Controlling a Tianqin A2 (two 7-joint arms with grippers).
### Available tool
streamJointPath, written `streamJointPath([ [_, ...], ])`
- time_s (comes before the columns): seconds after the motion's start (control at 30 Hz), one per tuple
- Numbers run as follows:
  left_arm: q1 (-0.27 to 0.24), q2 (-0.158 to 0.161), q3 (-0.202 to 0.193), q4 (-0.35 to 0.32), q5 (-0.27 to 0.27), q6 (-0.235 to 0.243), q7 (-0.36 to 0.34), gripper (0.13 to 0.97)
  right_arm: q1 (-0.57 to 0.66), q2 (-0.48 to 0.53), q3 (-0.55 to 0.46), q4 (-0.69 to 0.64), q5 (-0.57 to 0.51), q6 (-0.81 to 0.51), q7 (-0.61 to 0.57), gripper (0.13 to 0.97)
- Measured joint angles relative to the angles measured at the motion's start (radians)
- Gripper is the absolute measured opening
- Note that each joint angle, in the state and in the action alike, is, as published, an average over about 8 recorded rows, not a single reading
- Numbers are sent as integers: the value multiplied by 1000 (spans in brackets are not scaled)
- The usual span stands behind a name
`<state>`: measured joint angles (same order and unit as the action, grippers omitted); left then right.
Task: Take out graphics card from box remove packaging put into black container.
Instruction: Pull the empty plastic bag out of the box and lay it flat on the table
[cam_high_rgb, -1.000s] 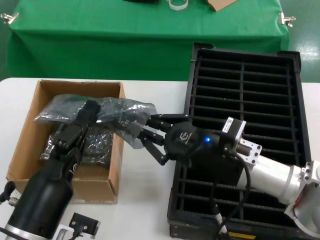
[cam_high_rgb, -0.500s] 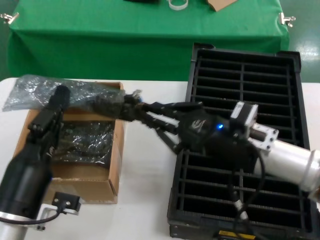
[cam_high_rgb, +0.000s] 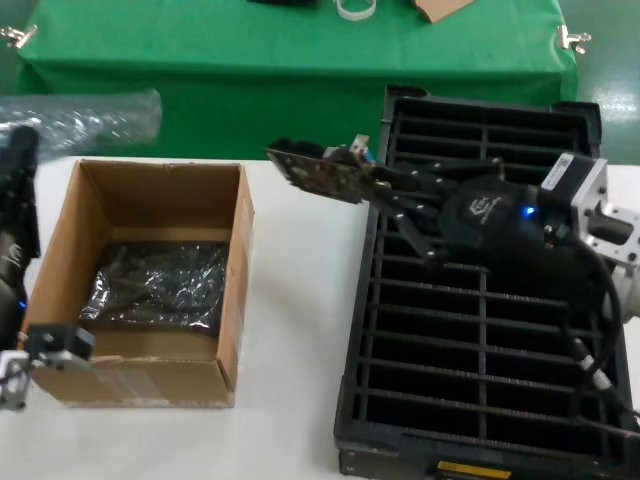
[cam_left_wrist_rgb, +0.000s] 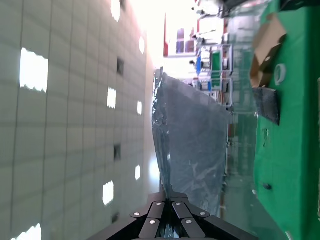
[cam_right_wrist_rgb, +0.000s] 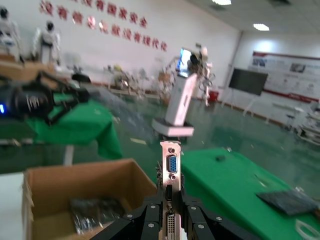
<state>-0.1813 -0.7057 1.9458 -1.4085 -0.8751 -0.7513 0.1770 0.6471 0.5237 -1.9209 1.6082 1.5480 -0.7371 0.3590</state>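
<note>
From the head camera, a white counter (cam_high_rgb: 290, 330) carries the box (cam_high_rgb: 140, 290) on the robot's left and the black container (cam_high_rgb: 480, 300) on its right, with a bare strip of counter between them; behind the counter stands a table under green cloth (cam_high_rgb: 290, 70). The box is open-topped, with one bagged card (cam_high_rgb: 160, 285) lying flat on its floor; the black container's slots show open, and its yellow label (cam_high_rgb: 460, 468) sits at the near end. The right gripper (cam_high_rgb: 385, 185) reaches over the far left corner of the black container, clamped on the graphics card (cam_high_rgb: 315, 170), which hangs in the air above the bare strip, clear of the box; the left gripper (cam_high_rgb: 20, 150) is raised at the far left edge, beyond the box's far left corner, holding the packaging (cam_high_rgb: 85, 115) up against the green cloth.

In the left wrist view, the left gripper (cam_left_wrist_rgb: 167, 220) has its fingers pinched together on the edge of the packaging (cam_left_wrist_rgb: 190, 150), which stands out as a flat grey sheet; the green cloth (cam_left_wrist_rgb: 290, 150) shows beyond.

In the right wrist view, the right gripper (cam_right_wrist_rgb: 170, 210) is closed on the graphics card (cam_right_wrist_rgb: 170, 185), its silver bracket upright with a blue port showing; the box (cam_right_wrist_rgb: 75, 195) lies beyond, the left gripper (cam_right_wrist_rgb: 35, 100) farther off above it.
</note>
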Motion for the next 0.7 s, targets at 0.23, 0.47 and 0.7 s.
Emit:
streamJointPath([
  [0.23,20,-16,-88,-104,-198,145,-139,139,79,22,-17,47,-253,-72,270,188],
  [0.47,38,-56,-151,-230,-396,323,-323,139,209,-24,-42,38,-516,-228,495,188],
  [0.7,8,-106,-177,-283,-497,423,-517,139,340,-93,-77,7,-718,-394,627,188],
])
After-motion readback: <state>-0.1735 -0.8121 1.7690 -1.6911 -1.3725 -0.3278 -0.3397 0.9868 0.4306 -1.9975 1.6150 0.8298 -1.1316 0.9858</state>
